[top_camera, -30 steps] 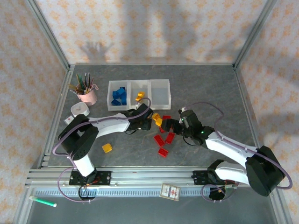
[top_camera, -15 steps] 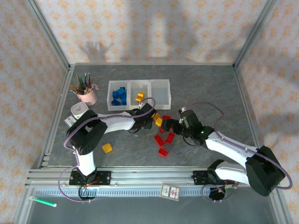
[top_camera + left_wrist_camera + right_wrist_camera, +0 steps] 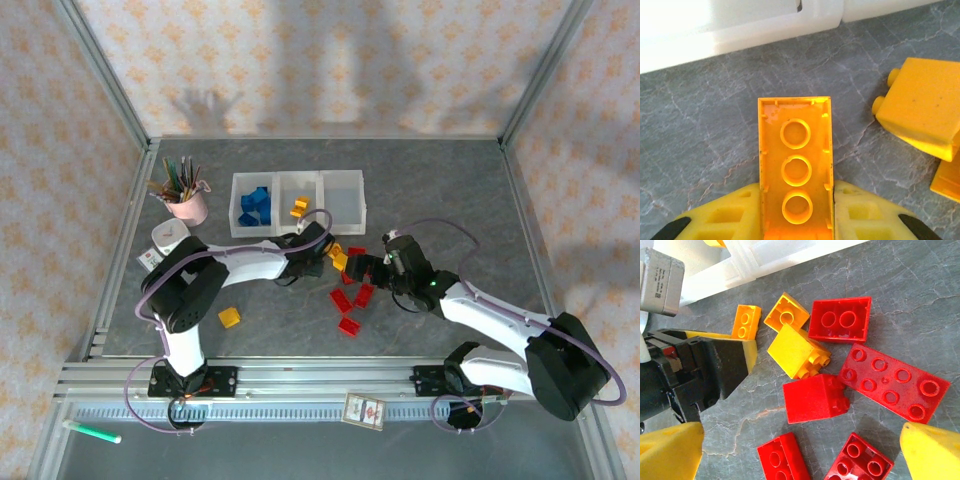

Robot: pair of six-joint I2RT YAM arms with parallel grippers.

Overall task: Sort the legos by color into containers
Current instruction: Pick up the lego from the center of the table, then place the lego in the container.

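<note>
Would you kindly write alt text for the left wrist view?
The fingers of the left gripper clamp a yellow-orange lego, hollow underside facing the camera, over the grey table. Another yellow lego lies to its right; the white containers line the top edge.

Gripper [image 3: 796, 212] pinching orange lego [image 3: 795, 145], underside up

Left wrist: orange brick [image 3: 795, 170] between the left fingers [image 3: 735, 212] runs off the bottom edge, near end unseen; fingers cropped there too. Tray [image 3: 740, 35] blown out white, cut by the top edge. Yellow brick [image 3: 922, 110] clipped at right. Right wrist: right fingers [image 3: 932, 452] cropped at the bottom corners; red brick [image 3: 782, 460] and second red brick [image 3: 856, 464] cut by the bottom edge. Top view: left gripper [image 3: 322, 257] covers its brick.
</note>
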